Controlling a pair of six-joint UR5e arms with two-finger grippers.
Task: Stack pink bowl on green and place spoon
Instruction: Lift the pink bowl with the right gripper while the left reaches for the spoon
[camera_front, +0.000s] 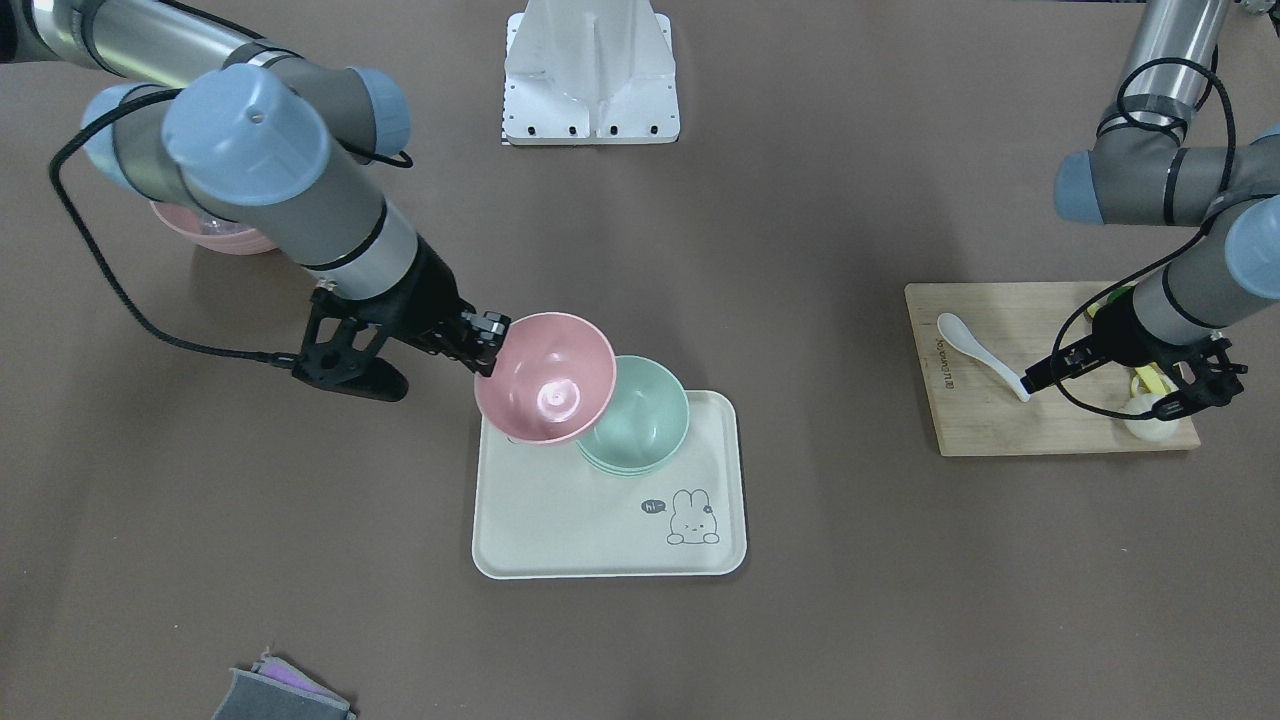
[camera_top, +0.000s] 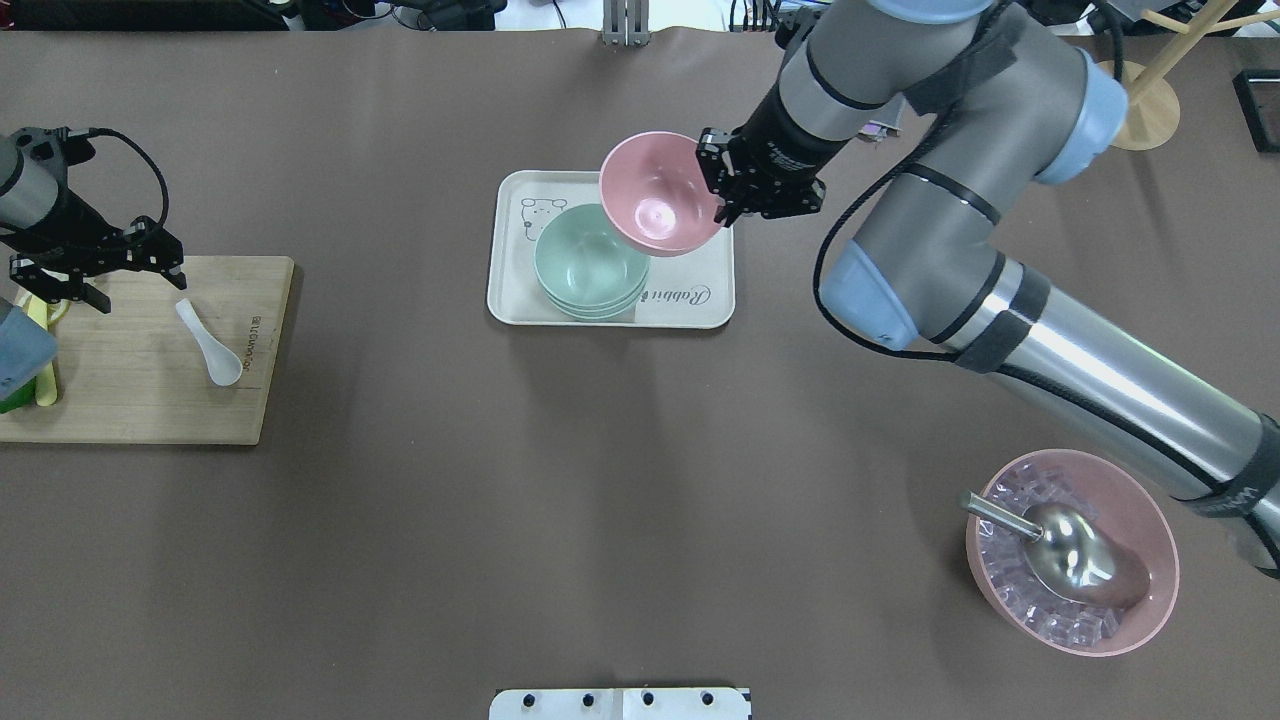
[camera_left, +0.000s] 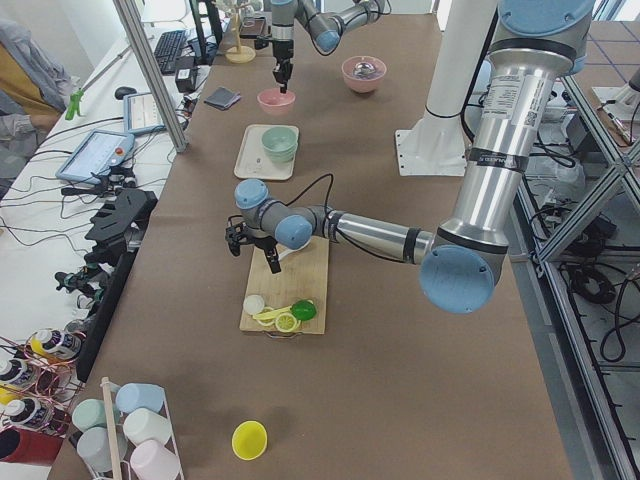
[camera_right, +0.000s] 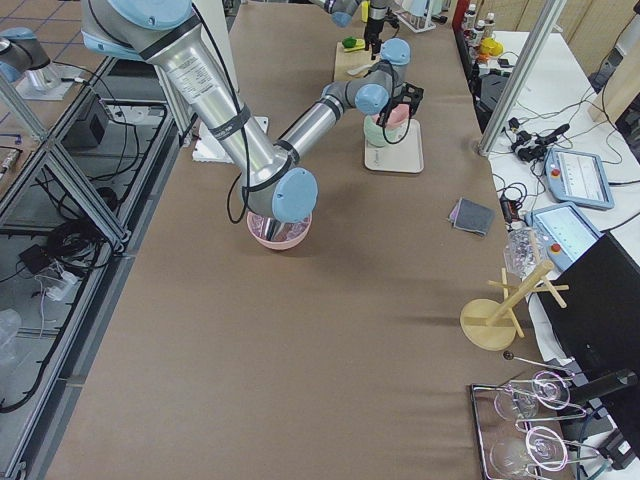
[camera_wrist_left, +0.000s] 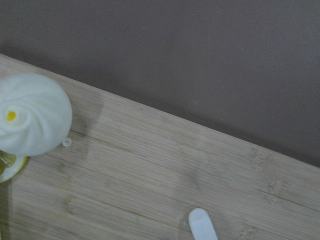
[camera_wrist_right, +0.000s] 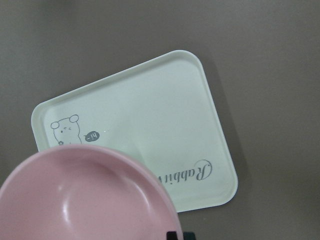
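My right gripper (camera_front: 490, 345) is shut on the rim of the pink bowl (camera_front: 545, 380) and holds it tilted above the cream tray (camera_front: 600, 530), overlapping the edge of the green bowl (camera_front: 640, 415) that stands on the tray. The same bowl fills the bottom of the right wrist view (camera_wrist_right: 85, 200), above the tray (camera_wrist_right: 150, 115). The white spoon (camera_top: 212, 350) lies on the wooden board (camera_top: 150, 400). My left gripper (camera_top: 140, 285) hangs open just over the spoon's handle end. The handle tip (camera_wrist_left: 201, 225) shows in the left wrist view.
A white bun (camera_wrist_left: 30, 115) and yellow and green items lie at the board's outer end. A larger pink bowl of ice with a metal scoop (camera_top: 1070, 550) stands near the right arm's base. A grey cloth (camera_front: 280, 695) lies at the table's far edge.
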